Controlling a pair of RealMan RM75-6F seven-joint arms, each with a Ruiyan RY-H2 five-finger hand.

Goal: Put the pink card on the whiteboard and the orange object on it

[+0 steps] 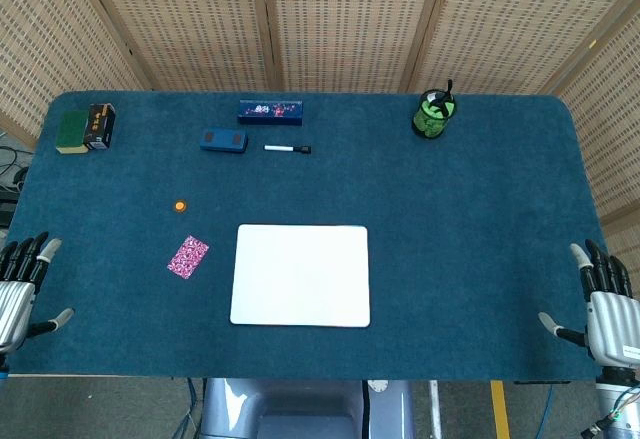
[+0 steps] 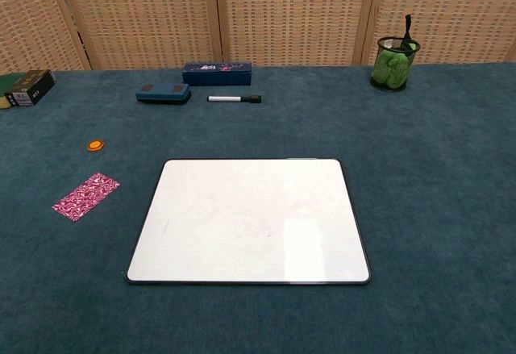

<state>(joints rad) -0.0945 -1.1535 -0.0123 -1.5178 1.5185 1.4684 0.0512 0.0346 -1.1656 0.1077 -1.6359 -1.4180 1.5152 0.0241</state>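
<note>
The white whiteboard (image 1: 300, 274) (image 2: 250, 218) lies flat in the middle of the blue table, nothing on it. A patterned pink card (image 1: 187, 256) (image 2: 85, 195) lies on the cloth just left of the board. A small round orange object (image 1: 180, 205) (image 2: 96, 145) sits farther back and left of the card. My left hand (image 1: 20, 289) is held open above the table's near left edge, fingers apart and holding nothing. My right hand (image 1: 605, 309) is open at the near right edge, also holding nothing. Neither hand shows in the chest view.
A blue eraser (image 1: 222, 140), a marker pen (image 1: 288, 148) and a dark blue box (image 1: 270, 110) lie behind the board. A black mesh cup with green contents (image 1: 435, 114) stands at the back right. A green block and a black box (image 1: 87, 127) sit at the back left.
</note>
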